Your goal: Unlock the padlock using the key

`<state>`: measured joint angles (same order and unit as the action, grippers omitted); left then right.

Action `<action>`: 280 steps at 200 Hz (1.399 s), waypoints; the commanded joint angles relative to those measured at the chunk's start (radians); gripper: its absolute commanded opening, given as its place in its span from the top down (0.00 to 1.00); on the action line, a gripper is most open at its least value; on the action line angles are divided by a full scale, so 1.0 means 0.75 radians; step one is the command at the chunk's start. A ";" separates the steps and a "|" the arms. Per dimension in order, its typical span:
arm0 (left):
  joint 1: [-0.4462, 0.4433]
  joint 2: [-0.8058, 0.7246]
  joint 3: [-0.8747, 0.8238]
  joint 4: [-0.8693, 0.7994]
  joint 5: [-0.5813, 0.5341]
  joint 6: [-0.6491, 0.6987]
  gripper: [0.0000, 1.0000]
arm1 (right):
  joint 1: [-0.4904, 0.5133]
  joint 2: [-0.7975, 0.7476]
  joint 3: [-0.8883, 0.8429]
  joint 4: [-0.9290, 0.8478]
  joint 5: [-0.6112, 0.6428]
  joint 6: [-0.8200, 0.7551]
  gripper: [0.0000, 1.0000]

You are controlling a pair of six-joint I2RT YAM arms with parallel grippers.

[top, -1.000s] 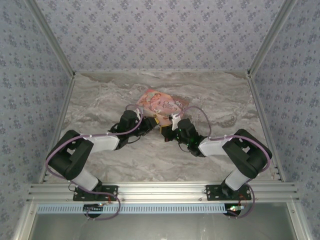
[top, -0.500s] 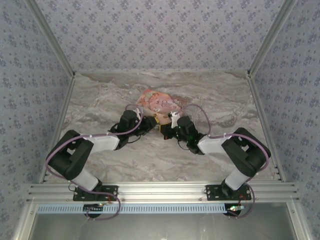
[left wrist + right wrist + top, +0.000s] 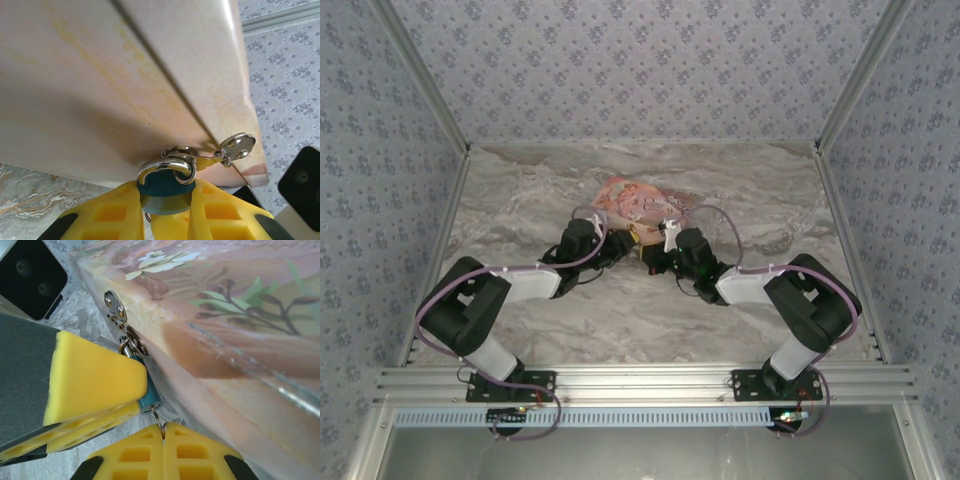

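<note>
Gripping padlock [image 3: 163,194], left fingers [image 3: 116,210]; right-wrist view reveals right fingers [image 3: 135,455] pinching key [image 3: 158,418].

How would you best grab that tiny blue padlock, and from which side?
Grip the padlock by its blue body, pinched from the side away from the book, as the left gripper does. The body is the chunky part; the shackle looks too thin, and this leaves the bottom free for the key.
</note>
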<state>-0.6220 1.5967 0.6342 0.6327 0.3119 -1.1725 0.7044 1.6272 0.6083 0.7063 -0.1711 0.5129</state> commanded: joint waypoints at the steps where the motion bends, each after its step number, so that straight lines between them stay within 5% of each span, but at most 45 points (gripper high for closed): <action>1: -0.054 0.056 0.043 0.032 0.123 0.003 0.79 | 0.010 -0.006 -0.027 0.200 0.011 0.066 1.00; 62: -0.073 0.165 0.050 0.124 0.132 -0.034 0.78 | 0.029 -0.003 -0.172 0.274 0.097 0.144 1.00; 206: -0.021 0.088 -0.115 0.248 0.018 -0.186 0.30 | 0.071 -0.004 -0.155 0.116 0.053 0.544 1.00; 280: -0.025 0.223 -0.202 0.534 -0.021 -0.456 0.43 | 0.072 -0.043 -0.111 0.031 0.012 0.674 1.00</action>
<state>-0.6407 1.7237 0.4927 0.9115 0.3134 -1.4353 0.7509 1.6276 0.4915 0.7620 -0.1448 0.9665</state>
